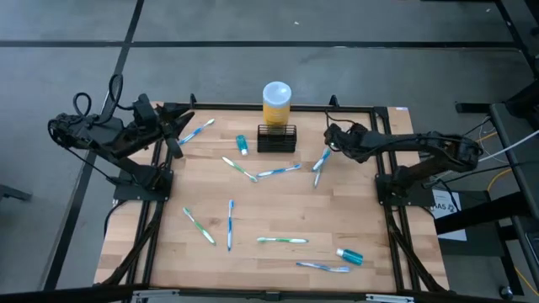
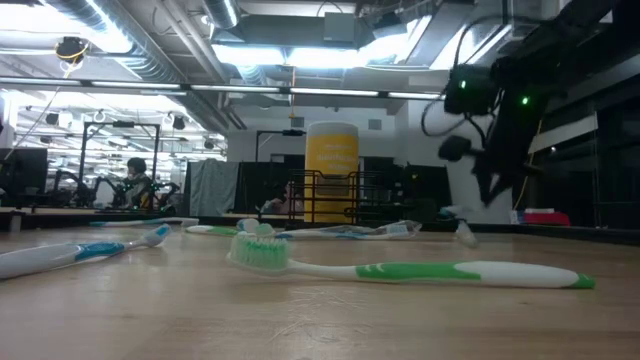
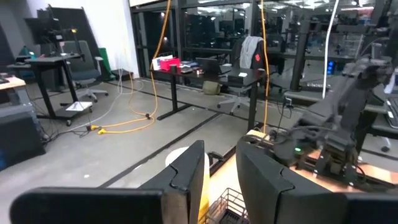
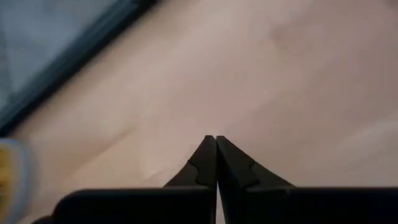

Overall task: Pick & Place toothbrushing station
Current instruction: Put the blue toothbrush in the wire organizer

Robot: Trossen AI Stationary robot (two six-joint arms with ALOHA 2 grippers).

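Observation:
The toothbrushing station is a small black wire-mesh holder [image 1: 277,138] standing on the wooden table at the far middle, just in front of a yellow cylinder with a white top [image 1: 277,101]. It also shows in the low view [image 2: 325,197]. My right gripper [image 4: 216,139] is shut and empty. It points down at bare wood to the right of the holder [image 1: 331,135]. My left gripper [image 3: 221,177] is open and empty. It is held above the table's far left [image 1: 174,137] and faces the holder [image 3: 229,208].
Several toothbrushes lie scattered over the table, such as one beside my right gripper [image 1: 322,160], one near my left gripper [image 1: 195,132] and a green one near the front [image 1: 282,241]. Two teal toothpaste tubes [image 1: 242,145] [image 1: 350,256] lie among them.

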